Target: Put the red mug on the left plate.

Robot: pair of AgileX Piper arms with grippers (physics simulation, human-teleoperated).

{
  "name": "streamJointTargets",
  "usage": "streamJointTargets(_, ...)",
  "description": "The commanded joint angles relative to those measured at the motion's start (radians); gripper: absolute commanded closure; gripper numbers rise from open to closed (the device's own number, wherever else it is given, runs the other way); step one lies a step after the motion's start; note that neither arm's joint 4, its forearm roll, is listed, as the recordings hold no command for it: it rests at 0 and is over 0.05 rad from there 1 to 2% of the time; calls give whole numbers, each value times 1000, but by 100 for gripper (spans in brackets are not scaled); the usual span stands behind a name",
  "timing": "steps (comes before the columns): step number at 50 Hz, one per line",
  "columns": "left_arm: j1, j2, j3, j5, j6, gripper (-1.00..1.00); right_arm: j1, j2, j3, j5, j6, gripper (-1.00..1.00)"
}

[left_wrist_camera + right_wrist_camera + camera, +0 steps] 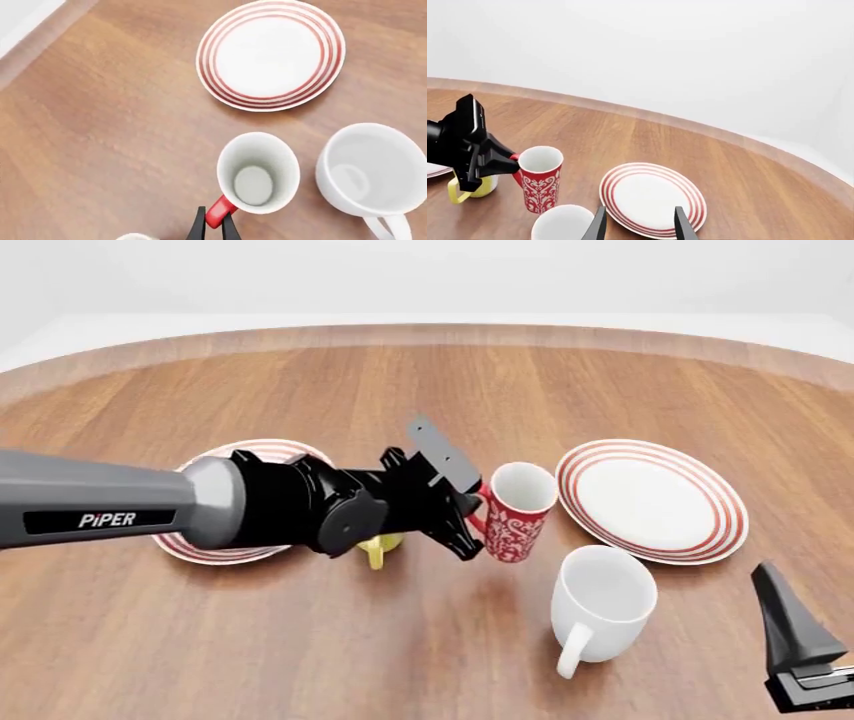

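While upright, red mug (518, 511) handle pinched by left fingers (198, 226).

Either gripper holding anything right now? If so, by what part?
The left gripper is shut on the red mug, pinching its loop handle. The right gripper is open and holds nothing.
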Motion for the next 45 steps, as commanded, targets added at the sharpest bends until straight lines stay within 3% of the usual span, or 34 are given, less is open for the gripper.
streamJointTargets(1, -3, -55, 15, -11, -52, 100, 2, 0, 3, 0, -3, -100)
streamJointTargets(45, 85, -251, 72, -43, -153, 100, 8, 0, 7, 4, -9, -100)
